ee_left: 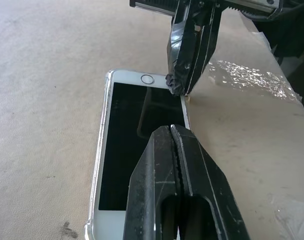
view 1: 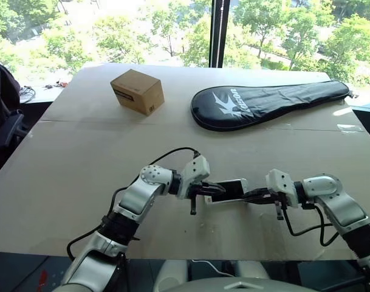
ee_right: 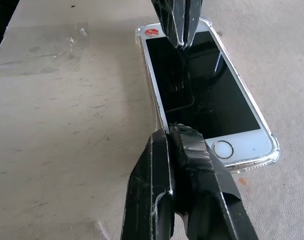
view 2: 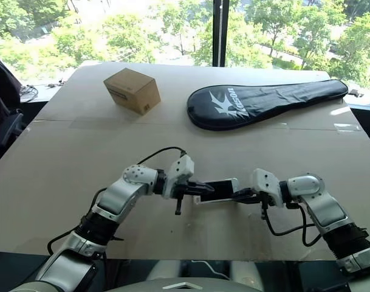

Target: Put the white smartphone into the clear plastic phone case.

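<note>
Fingers of both tools are sitting fully closed, the left tool (ee_left: 177, 137) and right tool (ee_right: 177, 131) pressing their tips on the white smartphone (ee_right: 206, 97), lying lower centre inside the clear plastic phone case (ee_right: 274, 150) on the counter (view 1: 81, 158); arms are hiding its ends.

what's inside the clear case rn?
The white smartphone lies screen up inside the clear plastic phone case, whose rim shows around its edges. The shut left gripper and right gripper cover parts of the screen; the case floor is hidden beneath the phone.
</note>
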You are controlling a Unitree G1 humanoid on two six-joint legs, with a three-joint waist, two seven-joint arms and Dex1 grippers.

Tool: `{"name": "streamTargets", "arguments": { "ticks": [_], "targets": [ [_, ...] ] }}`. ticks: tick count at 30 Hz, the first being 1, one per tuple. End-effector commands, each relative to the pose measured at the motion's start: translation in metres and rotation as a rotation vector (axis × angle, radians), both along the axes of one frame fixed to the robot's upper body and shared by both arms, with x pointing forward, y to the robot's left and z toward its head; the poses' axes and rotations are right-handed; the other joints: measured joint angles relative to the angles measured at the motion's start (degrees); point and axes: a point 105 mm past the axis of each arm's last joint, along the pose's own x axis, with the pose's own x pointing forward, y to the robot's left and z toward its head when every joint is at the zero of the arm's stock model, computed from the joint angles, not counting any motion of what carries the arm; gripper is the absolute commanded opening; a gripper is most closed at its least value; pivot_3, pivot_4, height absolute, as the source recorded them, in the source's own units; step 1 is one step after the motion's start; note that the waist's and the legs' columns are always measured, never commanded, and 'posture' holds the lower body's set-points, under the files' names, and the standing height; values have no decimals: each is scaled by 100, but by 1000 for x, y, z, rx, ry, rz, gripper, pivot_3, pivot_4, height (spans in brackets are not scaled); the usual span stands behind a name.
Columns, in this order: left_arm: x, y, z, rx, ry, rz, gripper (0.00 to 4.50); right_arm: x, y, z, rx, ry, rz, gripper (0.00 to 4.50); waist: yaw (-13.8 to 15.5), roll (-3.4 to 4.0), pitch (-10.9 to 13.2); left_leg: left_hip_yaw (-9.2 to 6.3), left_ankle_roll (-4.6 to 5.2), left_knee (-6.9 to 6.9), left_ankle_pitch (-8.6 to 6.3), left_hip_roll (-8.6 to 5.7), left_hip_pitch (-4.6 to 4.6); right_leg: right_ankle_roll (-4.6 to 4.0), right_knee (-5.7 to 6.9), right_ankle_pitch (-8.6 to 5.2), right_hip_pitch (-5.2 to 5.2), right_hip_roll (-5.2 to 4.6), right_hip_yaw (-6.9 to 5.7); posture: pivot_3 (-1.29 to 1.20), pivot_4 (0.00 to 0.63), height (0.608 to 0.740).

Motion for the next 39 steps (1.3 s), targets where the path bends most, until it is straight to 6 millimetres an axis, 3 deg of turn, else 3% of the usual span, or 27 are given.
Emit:
{"name": "streamTargets", "arguments": {
  "ticks": [1, 7, 11, 21, 31, 39],
  "targets": [
    [7, 8, -15, 69, -39, 35, 0, -42, -24, -84, -195, 272, -78, 123, -2, -9, 4, 0, 0, -3, 0, 1, 0, 0, 0, 0, -2, 0, -1, 0, 150, 740],
    [7, 15, -27, 112, -33, 28, 0, -35, -3, -37, 129, 134, 0, 123, 15, 19, 30, 1, 0, -10, 0, 8, -21, -1, 0, 1, -29, 0, -14, 0, 150, 740],
    [6, 14, -28, 106, -28, 17, 0, -31, -6, -21, 228, 109, -41, 123, 22, 78, 68, 1, -3, 11, 2, 8, -88, 21, -2, 17, -111, -4, -26, 0, 150, 740],
    [2, 10, -27, 100, -18, -11, 0, -25, -19, 22, 444, 80, -138, 123, 33, 197, 165, -64, -6, 23, 2, -3, -148, 25, -19, 19, -126, -9, -97, 0, 150, 740],
    [-2, 8, -29, 101, -14, -26, 0, -12, -31, 25, 441, 34, -211, 123, 27, 209, 186, -103, -43, 46, 24, -25, -174, 31, -21, 21, -124, -11, -139, 0, 150, 740],
    [-2, 10, -28, 102, -14, -22, 0, -22, -27, 12, 376, 80, -146, 123, 21, 209, 186, -107, -54, 59, 30, -31, -175, 41, -18, 26, -119, -8, -144, 0, 150, 740]
  ]
}}
